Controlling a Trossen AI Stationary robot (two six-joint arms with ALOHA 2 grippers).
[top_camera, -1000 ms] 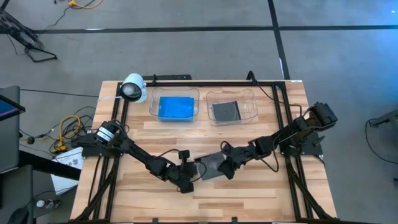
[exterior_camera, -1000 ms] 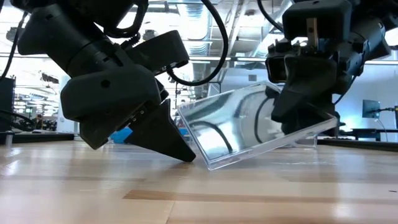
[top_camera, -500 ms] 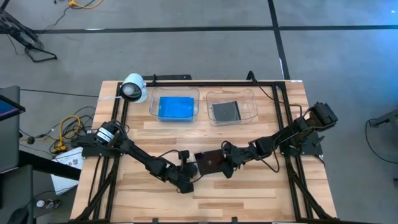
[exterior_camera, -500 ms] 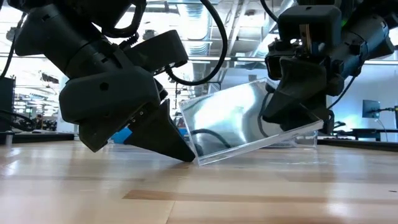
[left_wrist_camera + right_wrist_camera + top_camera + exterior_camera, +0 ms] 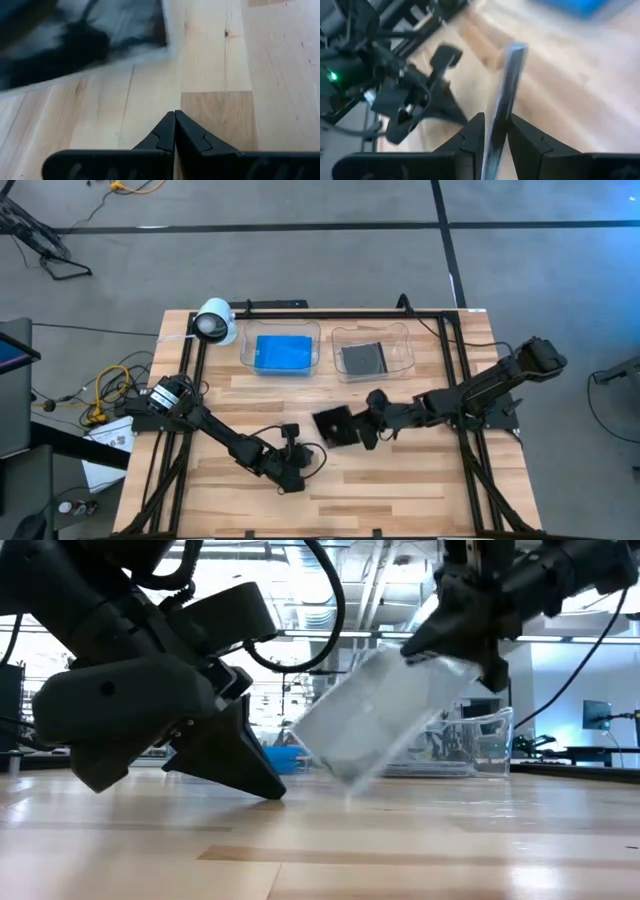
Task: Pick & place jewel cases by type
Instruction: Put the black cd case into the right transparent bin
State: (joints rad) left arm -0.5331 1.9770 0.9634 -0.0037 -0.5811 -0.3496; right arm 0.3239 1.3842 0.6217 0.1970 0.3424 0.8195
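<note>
Though motion-blurred, clear jewel case (image 5: 375, 715) sits in right gripper (image 5: 494, 131).

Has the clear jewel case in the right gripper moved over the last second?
Yes. The clear jewel case, held by the right gripper, has lifted off the table and moved toward the trays.

The table (image 5: 400, 480) is pale wood in light and tan planks, framed in black. One clear tray (image 5: 281, 352) shows bright blue inside; the other clear tray (image 5: 374, 353) shows dark grey. The jewel case (image 5: 334, 426) reads dark from above and silvery-clear from table height. Both arms are black, the camera (image 5: 214, 322) white, the floor grey with black lines
</note>
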